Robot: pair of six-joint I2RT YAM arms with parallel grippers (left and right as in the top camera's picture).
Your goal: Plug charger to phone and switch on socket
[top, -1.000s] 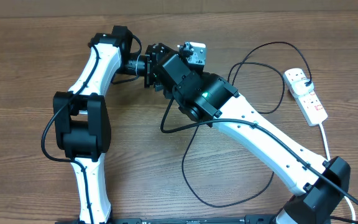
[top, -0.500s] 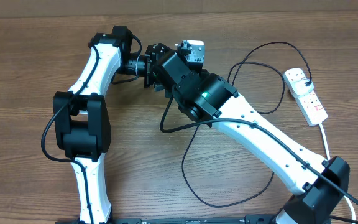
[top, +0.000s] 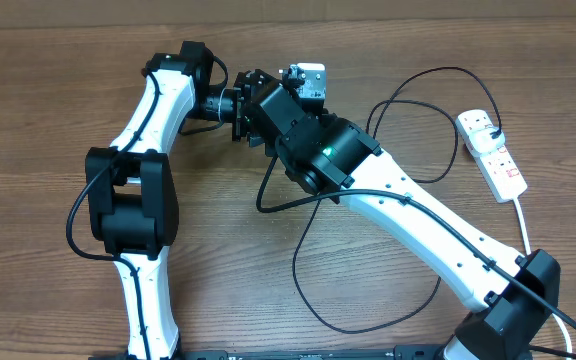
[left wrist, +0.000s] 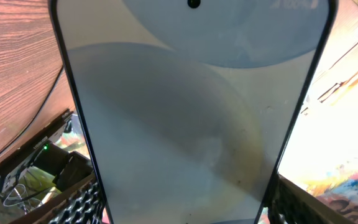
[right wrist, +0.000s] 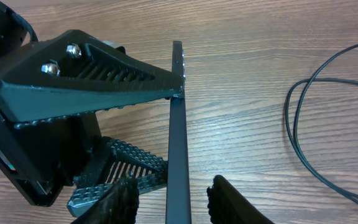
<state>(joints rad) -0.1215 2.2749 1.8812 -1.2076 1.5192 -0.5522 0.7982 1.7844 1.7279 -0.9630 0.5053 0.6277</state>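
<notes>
The phone [left wrist: 185,124] fills the left wrist view, its two long black edges pressed between the ridged fingers [left wrist: 73,202] of my left gripper [left wrist: 185,208], which is shut on it above the table. In the right wrist view the phone [right wrist: 178,124] shows edge-on. My right gripper [right wrist: 174,193] straddles that edge, open, with a gap on each side. The charger [top: 294,270] lies in loose black loops on the table and runs to the socket [top: 495,155] at the far right. Its connector tip is not visible.
Both arms [top: 158,110] [top: 418,215] meet at the upper middle of the wooden table [top: 48,150], covering the phone from above. The socket's thick white cord [top: 524,225] runs down the right side. Part of the charger's loop [right wrist: 289,115] lies right of my right gripper.
The right wrist has edged slightly to the left over the phone. The left arm, charger and socket have not moved.
</notes>
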